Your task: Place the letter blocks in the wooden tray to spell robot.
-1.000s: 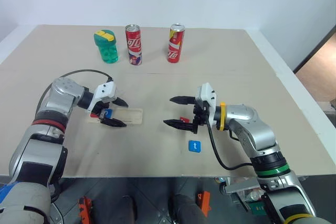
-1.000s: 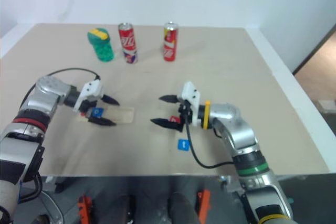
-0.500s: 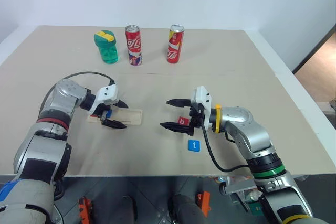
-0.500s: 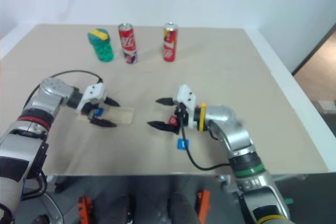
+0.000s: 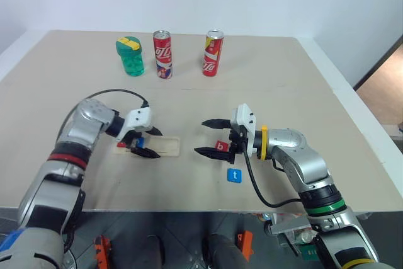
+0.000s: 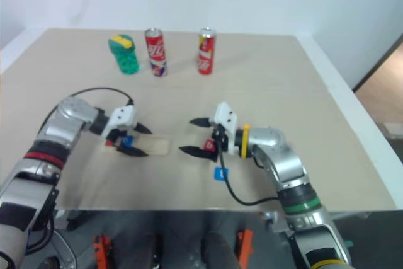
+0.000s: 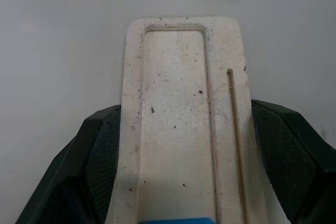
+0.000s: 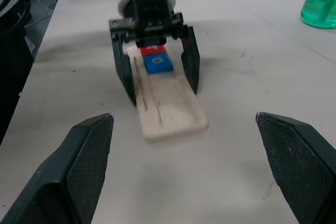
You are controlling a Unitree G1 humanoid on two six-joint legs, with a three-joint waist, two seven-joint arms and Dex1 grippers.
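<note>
Left gripper: clamped across the wooden tray by its long sides.
Tray content: a red tile and a blue tile at the gripped end.
Right gripper: spread wide, nothing held.
Red "b" block: beside the right fingers.
Blue "t" block: on the table, near the right gripper.

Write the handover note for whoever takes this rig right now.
Left tool: shut on the wooden tray, fingers pressed on its two long sides.
Right tool: open, empty, hovering beside the red b block.
In the tray: a red block and a blue o block at the end by the left tool. Blue t block lies on the table.
Done: two blocks in the tray. Left: the b, the t and the remaining block.
</note>
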